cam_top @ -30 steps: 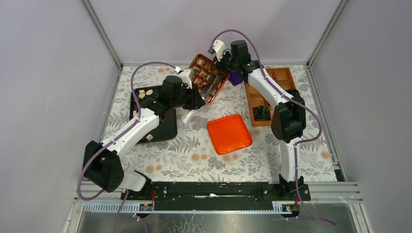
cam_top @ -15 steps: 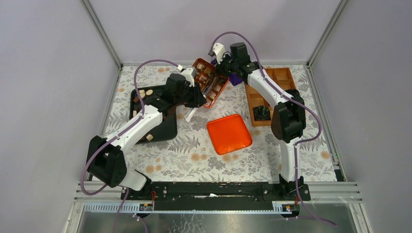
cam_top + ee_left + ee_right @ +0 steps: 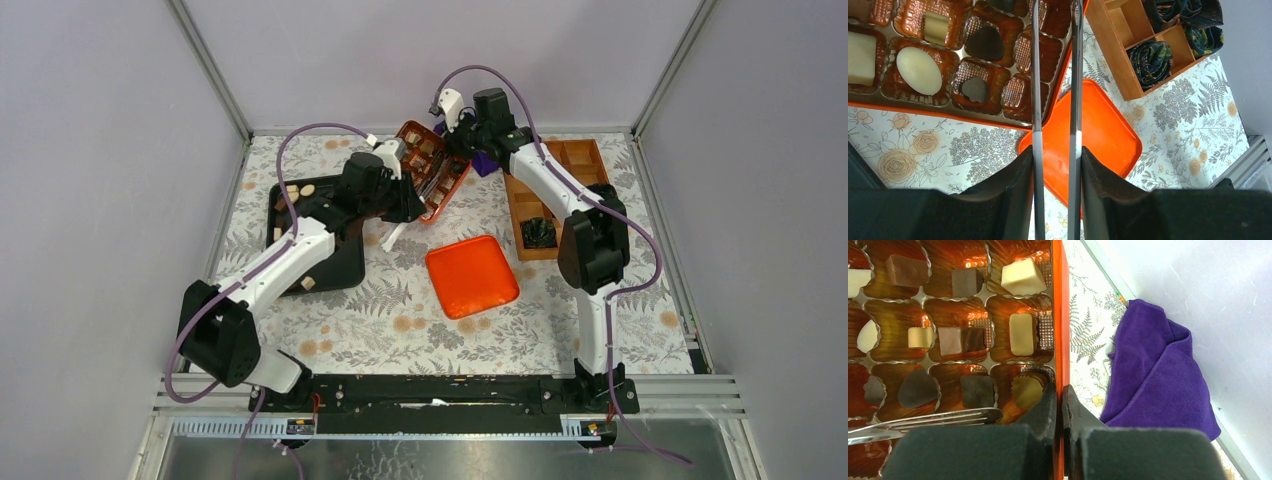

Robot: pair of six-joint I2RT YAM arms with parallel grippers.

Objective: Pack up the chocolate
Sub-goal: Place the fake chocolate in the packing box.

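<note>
An orange chocolate box with a gold-brown compartment insert is held tilted near the back of the table. My right gripper is shut on its orange rim. Several pieces of chocolate, dark, light brown and cream-white, sit in the compartments. My left gripper is shut on metal tongs, whose two arms reach over the box's near corner with nothing seen between them. The tongs' tips lie over the insert. More chocolate lies on a black tray at the left.
The orange lid lies flat in the middle of the table. A wooden divided box with dark crinkled wrappers stands at the right. A purple cloth lies behind the chocolate box by the back wall.
The left gripper with the tongs has shifted slightly right and back, and the tilted box has come down a little. In the last half second nothing has visibly moved.
</note>
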